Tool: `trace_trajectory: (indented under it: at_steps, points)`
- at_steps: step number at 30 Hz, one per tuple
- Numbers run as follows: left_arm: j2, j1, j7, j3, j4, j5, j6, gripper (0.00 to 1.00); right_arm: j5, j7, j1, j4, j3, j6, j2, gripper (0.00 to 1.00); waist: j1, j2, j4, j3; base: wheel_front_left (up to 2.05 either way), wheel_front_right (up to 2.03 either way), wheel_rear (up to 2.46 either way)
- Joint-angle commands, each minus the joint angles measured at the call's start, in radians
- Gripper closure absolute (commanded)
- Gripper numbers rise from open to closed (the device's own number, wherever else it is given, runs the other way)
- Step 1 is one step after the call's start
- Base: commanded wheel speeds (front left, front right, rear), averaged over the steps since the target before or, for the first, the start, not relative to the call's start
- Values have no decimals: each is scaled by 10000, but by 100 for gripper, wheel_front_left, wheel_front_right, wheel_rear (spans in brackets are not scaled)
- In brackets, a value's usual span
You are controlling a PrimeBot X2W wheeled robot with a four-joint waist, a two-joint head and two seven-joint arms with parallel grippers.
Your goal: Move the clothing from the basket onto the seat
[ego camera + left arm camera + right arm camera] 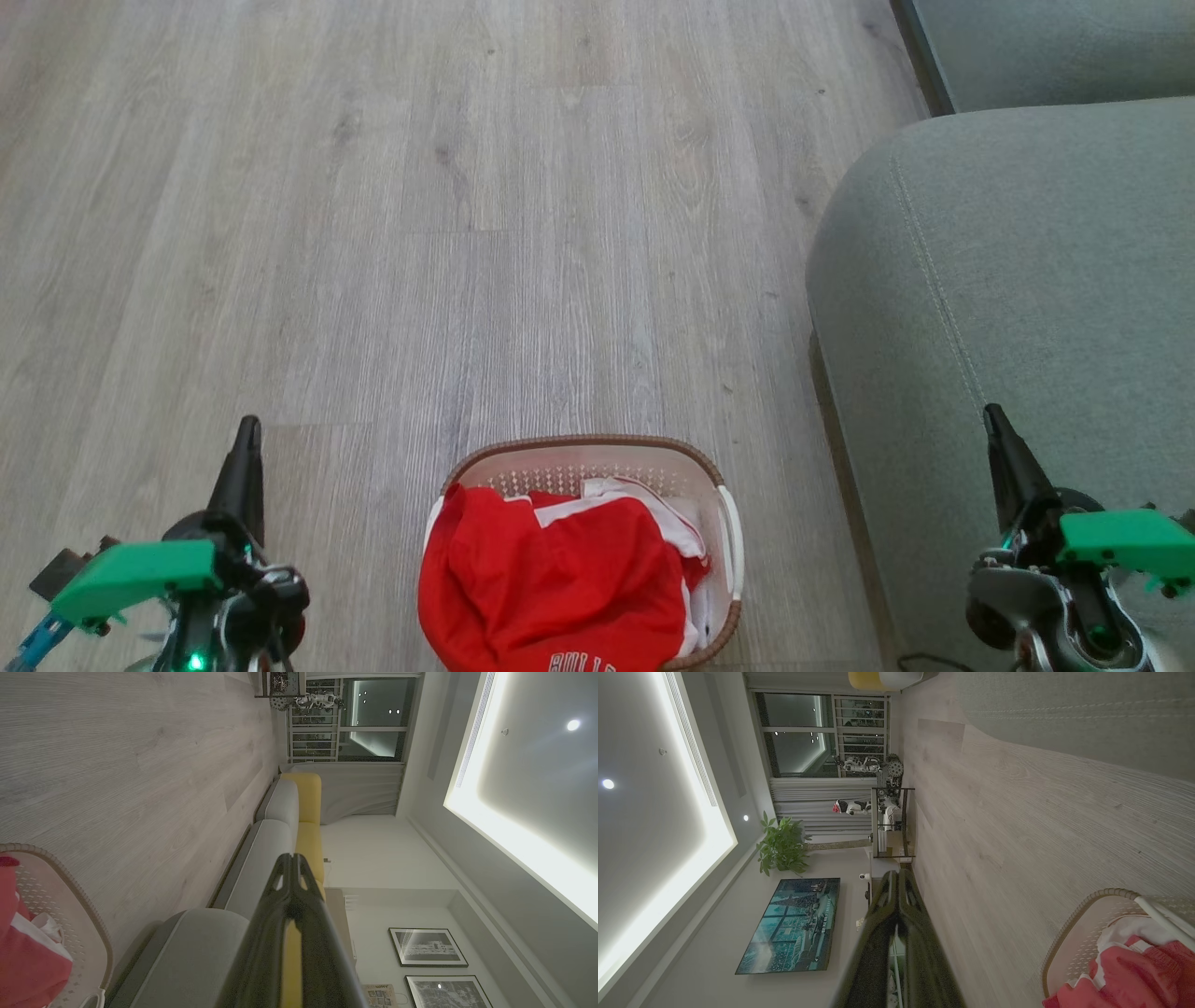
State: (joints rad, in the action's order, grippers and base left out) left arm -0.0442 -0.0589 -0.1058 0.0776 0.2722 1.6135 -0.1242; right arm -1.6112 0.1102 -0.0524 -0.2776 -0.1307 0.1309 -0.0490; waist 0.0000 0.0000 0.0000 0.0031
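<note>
1. The pale wood-plank floor [467,233] takes up most of my head view, from 9 o'clock across 12 o'clock and down through the middle.
2. The seat [1027,280], a grey-green cushion with a stitched seam running down it, fills the 3 o'clock side of that view. A second cushion [1055,47] lies beyond it at 1 o'clock, with a dark gap between the two.
3. The basket [579,443] stands on the floor at 6 o'clock, near the seat's front edge but apart from it. Its brown rim is rounded at the far end, and a white handle shows on its 3 o'clock side.
4. The clothing [560,579] is in the basket: red fabric heaped above the rim and draped over it on the 9 o'clock side. White trim shows toward 1 o'clock, and part of some white lettering sits at the bottom edge of the view.
5. My left tool [248,429] sits at 7 o'clock over bare floor, well apart from the basket. It is clenched, fingers pressed together to one point, with nothing in them.
6. My right tool [991,415] sits at 4 o'clock, against the seat in my view. It is likewise clenched on nothing, and its wrist view shows the two fingers meeting at the tips.
</note>
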Motion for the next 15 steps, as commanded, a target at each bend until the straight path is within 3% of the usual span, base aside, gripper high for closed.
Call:
trace_trajectory:
  at_steps: [1,15]
  points:
    - [-60,-491,-71,358,-273,-45,-65,100,22,27,-556,327,173,-2,-12,100,0,0,0,0,0,0,0]
    - [-60,-491,-71,358,-273,-45,-65,100,22,27,-556,327,173,-2,-12,100,0,0,0,0,0,0,0]
